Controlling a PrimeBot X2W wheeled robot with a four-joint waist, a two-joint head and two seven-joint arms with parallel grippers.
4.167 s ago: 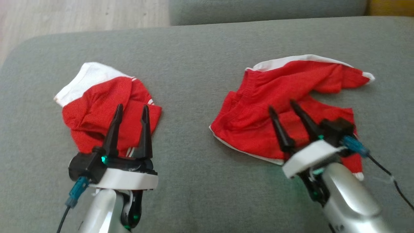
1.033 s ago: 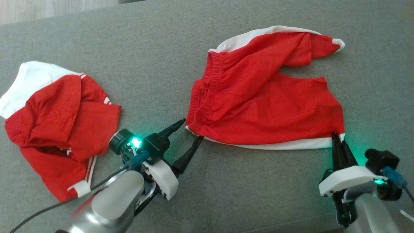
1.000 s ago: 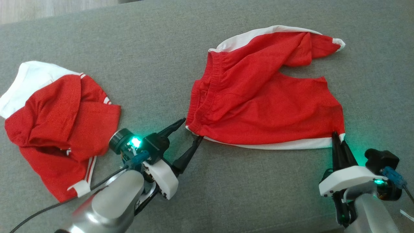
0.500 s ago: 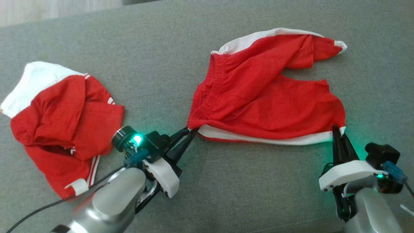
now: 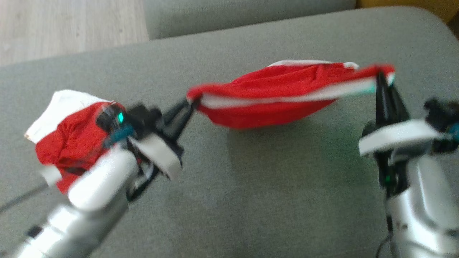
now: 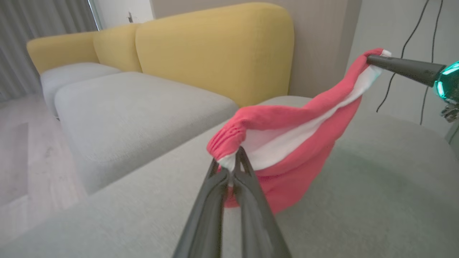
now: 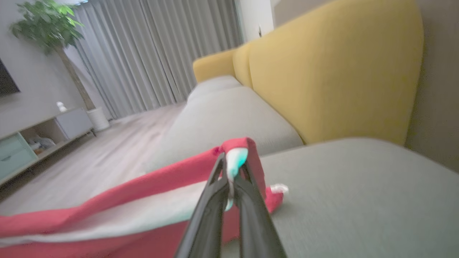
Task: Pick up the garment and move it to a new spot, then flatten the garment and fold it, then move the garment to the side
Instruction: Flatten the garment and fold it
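- The garment [image 5: 272,107] is held over the cushion [image 5: 251,186], sagging.
- Its corners are pinched by the left gripper [image 5: 189,103] and right gripper [image 5: 381,77].
- It is judged light and limp; corners are best gripped.

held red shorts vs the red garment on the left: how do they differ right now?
The shorts hang stretched between the left gripper and right gripper, sagging mid-span; the left garment lies bunched on the cushion, ungripped. The shorts show a long white stripe; the left garment a broad white patch at its far end. Both are red with white.
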